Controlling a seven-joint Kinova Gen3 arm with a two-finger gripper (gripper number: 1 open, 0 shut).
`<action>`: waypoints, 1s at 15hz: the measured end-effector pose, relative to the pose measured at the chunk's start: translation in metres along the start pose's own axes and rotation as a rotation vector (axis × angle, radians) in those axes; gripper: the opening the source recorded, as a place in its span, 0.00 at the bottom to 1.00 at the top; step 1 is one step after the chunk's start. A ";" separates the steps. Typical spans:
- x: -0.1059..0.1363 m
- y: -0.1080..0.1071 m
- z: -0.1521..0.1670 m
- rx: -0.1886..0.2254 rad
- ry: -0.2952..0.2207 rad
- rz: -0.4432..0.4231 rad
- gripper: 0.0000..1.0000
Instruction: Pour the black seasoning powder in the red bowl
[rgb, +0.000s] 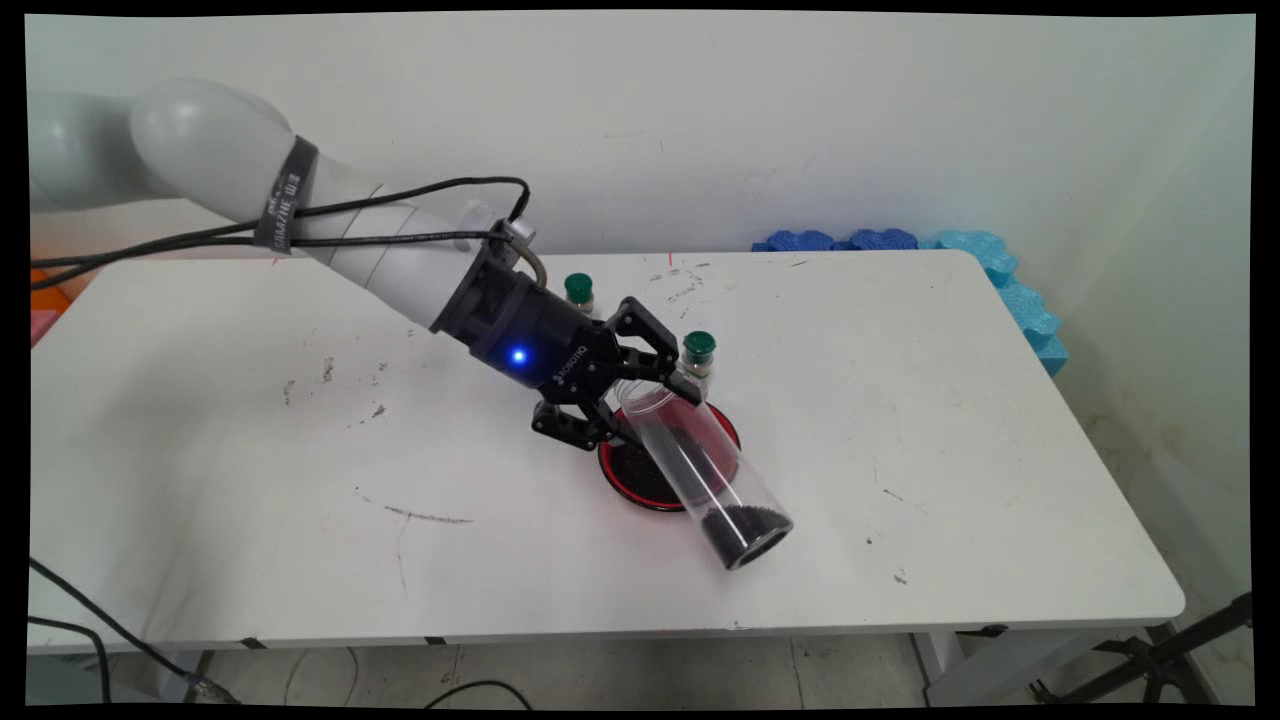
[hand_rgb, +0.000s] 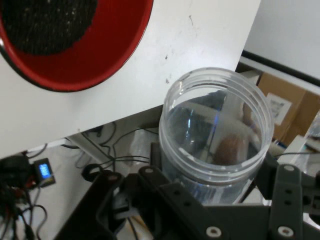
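A robot lab: bare white table (rgb: 250, 520), plain wall (rgb: 750, 120), floor cables (rgb: 90, 620), foam mats (rgb: 1010, 280).

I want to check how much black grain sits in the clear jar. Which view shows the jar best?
The main view: the clear jar shows along its full length, tilted in the gripper above the red dish, dark grains heaped at its lower end. The hand view shows only the jar's open rim; no grains are visible in it.

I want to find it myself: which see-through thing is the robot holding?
Look at the middle of the white table, where the red bowl sits. The black gripper holds a clear plastic jar tilted over it. Unlike the two small green-capped bottles behind, it is big, with black grains inside.
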 end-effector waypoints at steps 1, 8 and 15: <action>0.000 -0.001 0.000 -0.006 -0.002 -0.037 0.00; 0.002 -0.003 0.006 -0.047 -0.013 -0.254 0.00; 0.002 -0.006 0.010 -0.089 -0.034 -0.401 0.00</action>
